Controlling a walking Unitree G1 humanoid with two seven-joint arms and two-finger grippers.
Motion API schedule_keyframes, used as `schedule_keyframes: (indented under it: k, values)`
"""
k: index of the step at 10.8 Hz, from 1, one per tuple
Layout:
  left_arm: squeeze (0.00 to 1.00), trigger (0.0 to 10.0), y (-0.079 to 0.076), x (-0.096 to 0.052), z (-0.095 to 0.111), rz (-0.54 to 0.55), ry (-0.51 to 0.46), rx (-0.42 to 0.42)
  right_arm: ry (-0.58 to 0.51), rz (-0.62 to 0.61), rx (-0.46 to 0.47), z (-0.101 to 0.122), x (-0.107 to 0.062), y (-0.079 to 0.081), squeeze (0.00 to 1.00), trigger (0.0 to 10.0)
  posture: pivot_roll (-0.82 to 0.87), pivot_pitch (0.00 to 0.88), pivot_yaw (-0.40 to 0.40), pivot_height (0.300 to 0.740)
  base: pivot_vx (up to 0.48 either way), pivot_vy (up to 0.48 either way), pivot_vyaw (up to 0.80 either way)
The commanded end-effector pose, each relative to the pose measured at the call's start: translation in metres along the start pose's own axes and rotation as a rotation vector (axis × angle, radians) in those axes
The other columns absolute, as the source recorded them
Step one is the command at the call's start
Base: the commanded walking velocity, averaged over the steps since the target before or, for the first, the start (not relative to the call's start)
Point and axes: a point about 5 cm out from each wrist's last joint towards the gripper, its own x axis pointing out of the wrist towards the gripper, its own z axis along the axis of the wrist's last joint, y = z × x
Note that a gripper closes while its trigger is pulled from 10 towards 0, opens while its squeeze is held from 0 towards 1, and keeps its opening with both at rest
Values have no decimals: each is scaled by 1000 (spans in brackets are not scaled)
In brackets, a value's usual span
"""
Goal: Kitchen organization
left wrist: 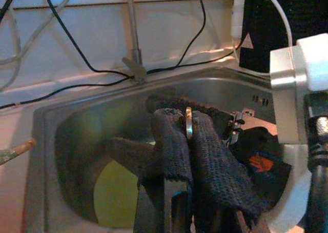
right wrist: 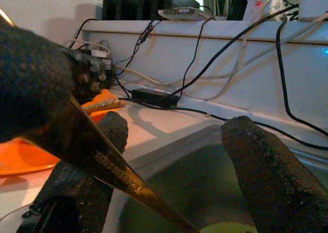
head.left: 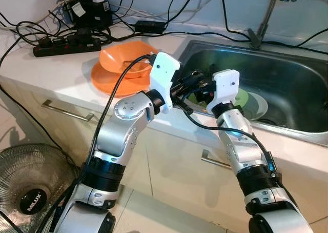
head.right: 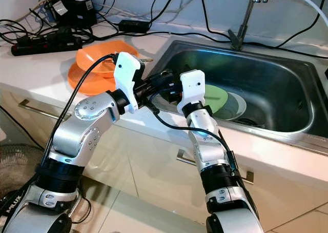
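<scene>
Here the left gripper (left wrist: 187,135) is clenched on a thin metal utensil (left wrist: 188,124), seen edge-on between its fingers over the near left corner of the sink (head.left: 287,69). The right gripper (right wrist: 169,156) sits just beside it with fingers spread and nothing between them. In the right wrist view the utensil's flat brass-coloured shaft (right wrist: 110,169) runs slantwise across the gap, from the left fingers down toward the basin, so its long axis crosses the right fingers' opening rather than lying along it. I judge a hand-over or a drop into the sink is near, and the right gripper is the nearer taker. The head views show a green plate (head.right: 218,97) on a white one (head.left: 259,105) in the basin beyond the grippers, and an orange bowl on an orange plate on the counter (head.left: 56,74) to the left. What kind of utensil it is cannot be told.
</scene>
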Motion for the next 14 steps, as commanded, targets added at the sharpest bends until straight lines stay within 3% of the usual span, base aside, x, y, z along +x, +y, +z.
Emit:
schedule_keyframes:
  k: [1,2,3,4,14]
  values:
    - [0,10000,6,-1,5,31,-5,25,-25,9,-29,4,-2,0,0,10000,193,37,56,740,0,0,0]
    - [0,10000,10,-1,6,57,-10,26,-22,11,-31,3,-2,0,0,10000,193,37,56,740,0,0,0]
    - [0,10000,12,-1,6,72,-15,22,-16,11,-36,2,-3,-1,0,7059,192,37,55,740,0,0,0]
    - [0,10000,11,0,7,73,-19,20,-12,10,-36,1,-3,-1,0,0,194,36,54,740,0,0,0]
    - [0,10000,-5,1,-2,-55,25,-40,2,18,-29,-3,-3,4,0,0,198,35,58,740,0,0,0]
